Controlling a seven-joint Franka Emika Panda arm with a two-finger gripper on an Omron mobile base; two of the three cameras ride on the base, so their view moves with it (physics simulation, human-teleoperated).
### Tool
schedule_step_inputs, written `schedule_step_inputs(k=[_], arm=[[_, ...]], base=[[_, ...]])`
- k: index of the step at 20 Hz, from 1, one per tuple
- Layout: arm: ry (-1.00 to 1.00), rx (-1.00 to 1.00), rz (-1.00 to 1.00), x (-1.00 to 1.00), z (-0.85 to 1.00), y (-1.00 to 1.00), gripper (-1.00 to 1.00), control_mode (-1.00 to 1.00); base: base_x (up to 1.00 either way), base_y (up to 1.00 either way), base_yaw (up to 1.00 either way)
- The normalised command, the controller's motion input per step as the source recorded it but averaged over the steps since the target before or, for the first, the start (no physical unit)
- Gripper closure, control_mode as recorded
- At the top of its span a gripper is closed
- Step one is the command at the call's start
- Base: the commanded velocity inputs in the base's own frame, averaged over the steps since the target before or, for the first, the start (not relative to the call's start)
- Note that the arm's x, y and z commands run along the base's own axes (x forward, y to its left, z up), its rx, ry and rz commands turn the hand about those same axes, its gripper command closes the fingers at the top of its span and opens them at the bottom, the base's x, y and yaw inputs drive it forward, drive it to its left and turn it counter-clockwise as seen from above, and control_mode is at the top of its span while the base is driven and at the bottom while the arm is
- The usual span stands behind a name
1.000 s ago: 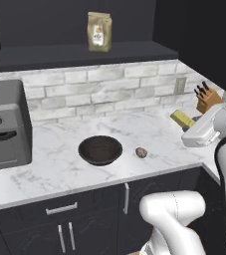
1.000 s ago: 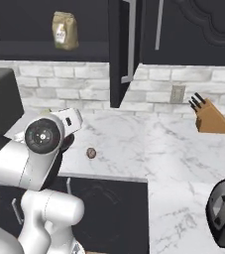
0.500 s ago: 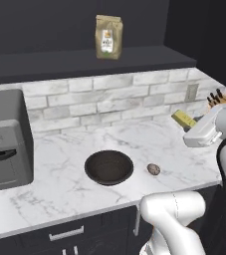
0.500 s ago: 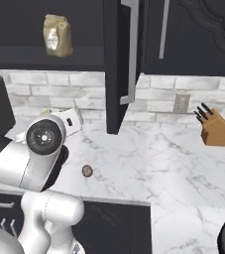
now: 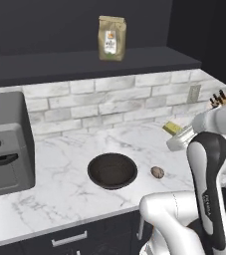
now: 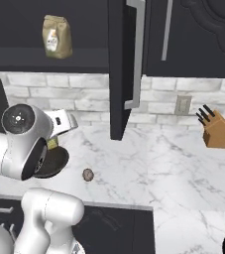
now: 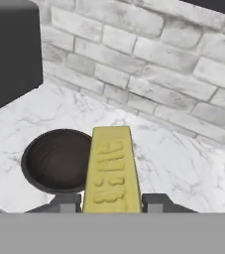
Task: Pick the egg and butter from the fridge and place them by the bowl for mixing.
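Observation:
My gripper (image 7: 111, 203) is shut on the butter (image 7: 111, 173), a yellow stick that juts forward between the two dark fingertips (image 7: 67, 202). In the left base view the butter (image 5: 172, 128) hangs above the counter to the right of the bowl (image 5: 112, 170), held by the gripper (image 5: 178, 138). The dark round bowl (image 7: 54, 158) lies below and left of the stick in the hand view. The reddish-brown egg (image 5: 157, 172) rests on the marble just right of the bowl. From the right base view the egg (image 6: 87, 174) sits beside the bowl (image 6: 54, 161), which my arm half covers. The fridge is out of view.
A tan paper bag (image 5: 111, 45) stands on the dark shelf above the brick wall. A black appliance (image 5: 5, 144) sits at the counter's left end. A knife block (image 6: 218, 131) stands at the right, and a dark door with a long handle (image 6: 126, 64) hangs open over the counter.
The whole scene has shifted as the base drove: bowl and egg now sit further right and closer in the left base view. The gripper stays shut on the butter.

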Motion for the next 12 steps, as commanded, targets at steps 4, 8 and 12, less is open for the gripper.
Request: schedule_step_inputs(k=[4,8,12], arm=[[0.31,-0.1,-0.05,0.0,-0.3,0.0,1.0,-1.0],[0.02,0.0,0.0,0.0,-0.28,-0.04,1.0,-1.0],[0.05,0.0,0.0,0.0,-0.59,-0.14,1.0,-1.0]], base=[[0.0,0.0,0.0],[0.0,0.0,0.0],[0.0,0.0,0.0]])
